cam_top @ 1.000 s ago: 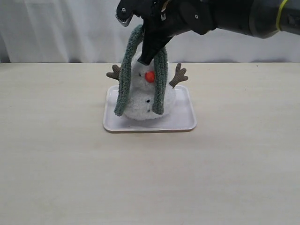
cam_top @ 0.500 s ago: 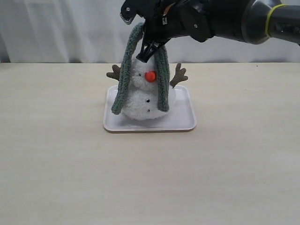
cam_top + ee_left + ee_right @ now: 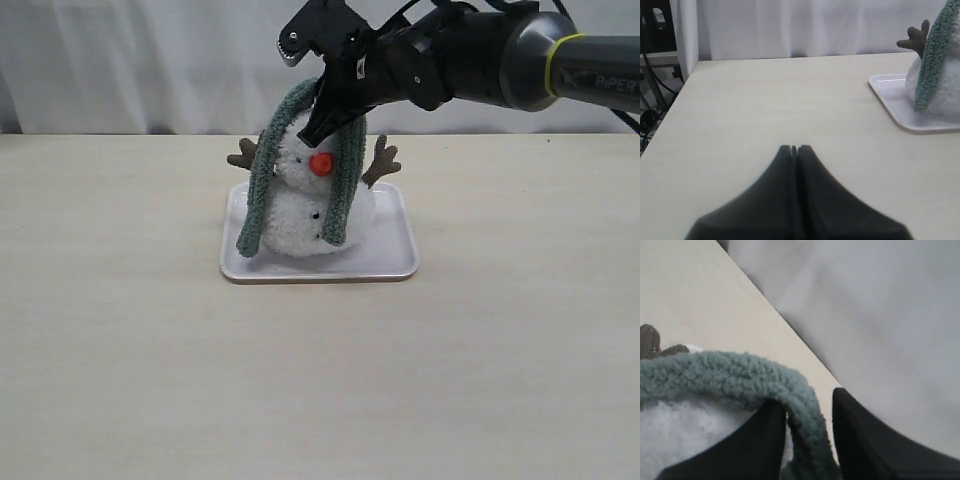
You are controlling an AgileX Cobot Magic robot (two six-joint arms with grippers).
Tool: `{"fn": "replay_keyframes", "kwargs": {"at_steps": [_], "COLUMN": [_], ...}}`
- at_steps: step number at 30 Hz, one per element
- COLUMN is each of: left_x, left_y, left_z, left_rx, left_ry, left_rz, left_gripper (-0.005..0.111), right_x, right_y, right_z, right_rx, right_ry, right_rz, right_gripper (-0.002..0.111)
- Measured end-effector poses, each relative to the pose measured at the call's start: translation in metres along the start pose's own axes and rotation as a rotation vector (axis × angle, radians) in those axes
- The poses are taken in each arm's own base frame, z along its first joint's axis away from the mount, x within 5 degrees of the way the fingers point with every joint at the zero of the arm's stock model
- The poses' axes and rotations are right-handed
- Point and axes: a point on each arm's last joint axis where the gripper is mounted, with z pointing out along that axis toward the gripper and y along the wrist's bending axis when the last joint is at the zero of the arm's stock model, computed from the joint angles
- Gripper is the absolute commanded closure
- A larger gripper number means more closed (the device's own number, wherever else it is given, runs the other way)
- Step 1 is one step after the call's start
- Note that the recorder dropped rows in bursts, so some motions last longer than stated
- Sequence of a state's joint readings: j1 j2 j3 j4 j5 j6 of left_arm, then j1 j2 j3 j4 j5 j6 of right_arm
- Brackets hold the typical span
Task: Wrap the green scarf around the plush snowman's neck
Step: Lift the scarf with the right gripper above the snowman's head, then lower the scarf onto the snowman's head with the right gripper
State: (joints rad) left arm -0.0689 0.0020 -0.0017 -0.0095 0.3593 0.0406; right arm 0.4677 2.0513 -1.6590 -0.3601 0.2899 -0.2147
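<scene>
The plush snowman [image 3: 298, 215] stands upright on a white tray [image 3: 392, 258]. The green scarf [image 3: 262, 185] is draped over its head, one strand hanging down each side of the face to near the tray. The neck crease [image 3: 300, 180] is bare at the front. My right gripper [image 3: 318, 118] hovers at the top of the head, its fingers [image 3: 765, 435] apart around the scarf's top fold [image 3: 805, 410], with a gap on one side. My left gripper [image 3: 794, 148] is shut on nothing, high over the table far to the left of the tray [image 3: 890, 95], scarf [image 3: 932, 60] and snowman [image 3: 942, 90].
Brown twig arms [image 3: 380, 160] stick out from both sides of the snowman. A white curtain [image 3: 120, 60] hangs behind the beige table [image 3: 320, 380]. The table's left edge and some cables [image 3: 650, 100] show in the left wrist view.
My right gripper has shifted right and lower, so the scarf's top fold has come down onto the snowman's head. The hanging strands have swung slightly.
</scene>
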Motion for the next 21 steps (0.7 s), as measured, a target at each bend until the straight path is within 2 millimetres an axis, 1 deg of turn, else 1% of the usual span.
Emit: {"fn": "replay_keyframes", "kwargs": {"at_steps": [2, 3, 9, 12, 16, 19, 21], "left_x": [0.000, 0.000, 0.000, 0.000, 0.000, 0.000, 0.000], "left_y": [0.000, 0.000, 0.000, 0.000, 0.000, 0.000, 0.000], "left_z": [0.000, 0.000, 0.000, 0.000, 0.000, 0.000, 0.000], "left_rx": [0.000, 0.000, 0.000, 0.000, 0.000, 0.000, 0.000], "left_ry": [0.000, 0.000, 0.000, 0.000, 0.000, 0.000, 0.000], "left_rz": [0.000, 0.000, 0.000, 0.000, 0.000, 0.000, 0.000], "left_gripper": [0.107, 0.107, 0.107, 0.107, 0.107, 0.107, 0.107], "right_x": [0.000, 0.000, 0.004, 0.015, 0.033, 0.041, 0.043], "right_y": [0.000, 0.000, -0.003, -0.013, -0.028, -0.032, -0.033], "right_z": [0.000, 0.000, 0.001, 0.001, 0.001, 0.000, 0.000], "right_rx": [0.000, 0.000, 0.003, 0.019, 0.046, 0.054, 0.054], "right_ry": [0.001, 0.001, 0.026, 0.074, 0.171, 0.219, 0.231], "right_rz": [0.016, 0.027, 0.169, 0.260, 0.350, 0.369, 0.375], "right_gripper": [0.059, 0.059, 0.059, 0.059, 0.059, 0.059, 0.059]}}
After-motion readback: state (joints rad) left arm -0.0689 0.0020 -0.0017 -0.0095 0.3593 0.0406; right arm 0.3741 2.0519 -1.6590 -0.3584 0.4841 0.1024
